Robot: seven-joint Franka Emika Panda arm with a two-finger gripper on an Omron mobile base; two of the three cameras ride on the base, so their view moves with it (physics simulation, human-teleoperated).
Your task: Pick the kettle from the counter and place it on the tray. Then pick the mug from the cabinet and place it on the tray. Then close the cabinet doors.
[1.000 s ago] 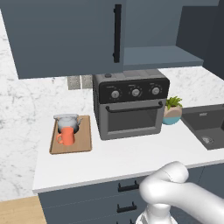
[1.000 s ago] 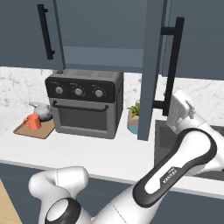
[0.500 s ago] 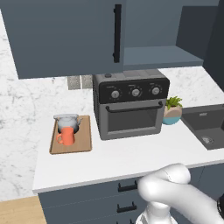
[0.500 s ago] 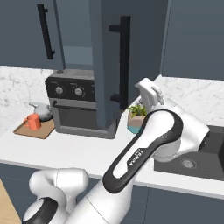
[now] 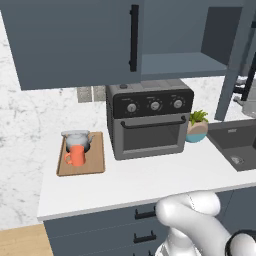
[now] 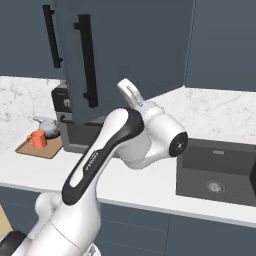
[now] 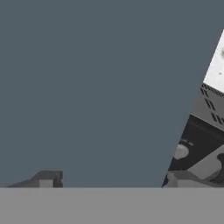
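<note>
Right base view: my spread-open gripper [image 6: 129,91] sits mid-frame against the right cabinet door [image 6: 125,50], which has swung further left, nearer closed.

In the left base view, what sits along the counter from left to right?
Flat light-brown wooden tray carrying the orange mug and the silvery-grey kettle → dark grey countertop oven with three knobs → small green plant in a teal-and-tan pot → dark sink basin.
</note>
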